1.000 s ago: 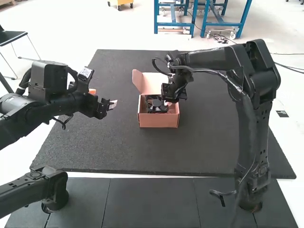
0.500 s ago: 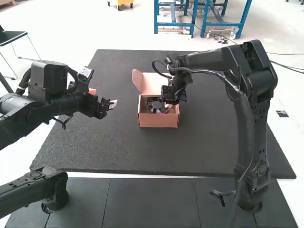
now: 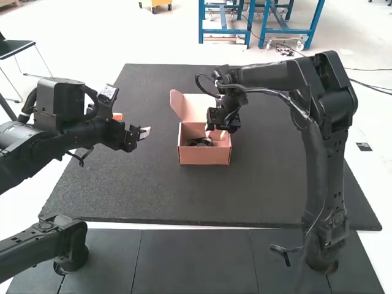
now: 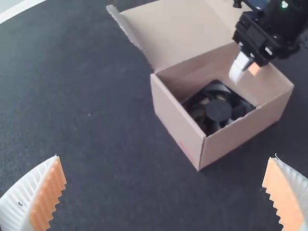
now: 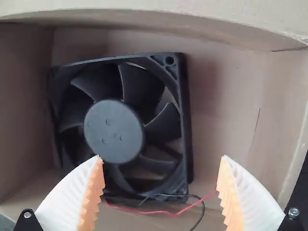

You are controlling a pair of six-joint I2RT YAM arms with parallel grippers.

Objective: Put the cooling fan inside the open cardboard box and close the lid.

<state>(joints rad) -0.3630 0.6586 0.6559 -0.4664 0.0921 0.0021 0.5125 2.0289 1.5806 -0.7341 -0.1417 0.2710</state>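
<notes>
Two risks from here, both at the lid. Fan (image 5: 115,130) lies flat on the floor of the box (image 3: 205,154), so the drop-in looks done — lid (image 3: 187,105) stands open off the far wall, leaning back. Right gripper (image 3: 222,125) hangs just over the box mouth, fingers half open, holding nothing. Left gripper (image 3: 142,133) hovers over the mat (image 3: 153,184) well apart from the box, fingers also apart and empty.

Risk one: you swing the lid down while the right fingers are over the opening — flap jams on them or creases. Clear that arm first.

Risk two: box looks light and nothing pins it, so a push on the flap may slide or tip it across the mat instead of folding the hinge. Brace a wall with the other arm.

Also watch the red and black wires (image 5: 159,210) lying loose by the fan's edge. They could snag a finger on the way out.
</notes>
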